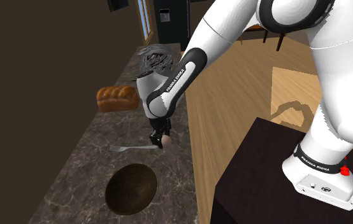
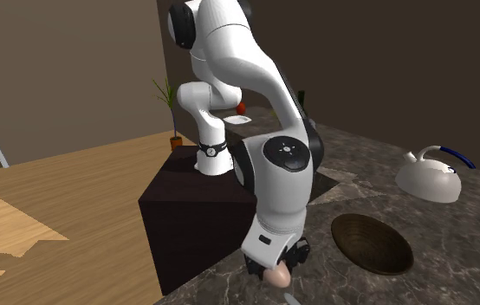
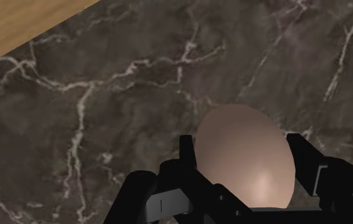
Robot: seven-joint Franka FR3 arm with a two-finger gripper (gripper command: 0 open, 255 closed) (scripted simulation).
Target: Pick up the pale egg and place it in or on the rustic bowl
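Gripper (image 3: 244, 167) was found clamped on the pale egg (image 3: 245, 149). The black fingers (image 3: 186, 156) were pressed against its two sides, and the rounded end of the egg stood out beyond the fingertips. Dark marbled counter (image 3: 105, 95) with white veins was recorded beneath the egg. A strip of wooden floor (image 3: 22, 22) was noted past the counter's edge.

Shoulder view: the arm was bent down over the counter, and the egg was held at the tip of the hand, just above a silver fork (image 1: 127, 148) laid flat on the stone. Whether the egg touched the counter could not be told. The rustic bowl (image 1: 130, 187), dark brown and round, was set upright on the counter, near the fork on the side toward that view's bottom, apart from the egg. A brown bread loaf (image 1: 116, 98) was logged farther along the counter, toward the upper left, well apart from the bowl. The dark box stand (image 1: 258, 172) was placed on the wooden floor beside the counter, at the lower right.

Second exterior view: the egg was seen under the gripper at the bottom edge, with the bowl to its right, near but not touching. A white kettle (image 2: 429, 178) with a dark blue handle was noted beyond the bowl. A potted plant (image 2: 173, 117) was marked by the wall behind the stand.
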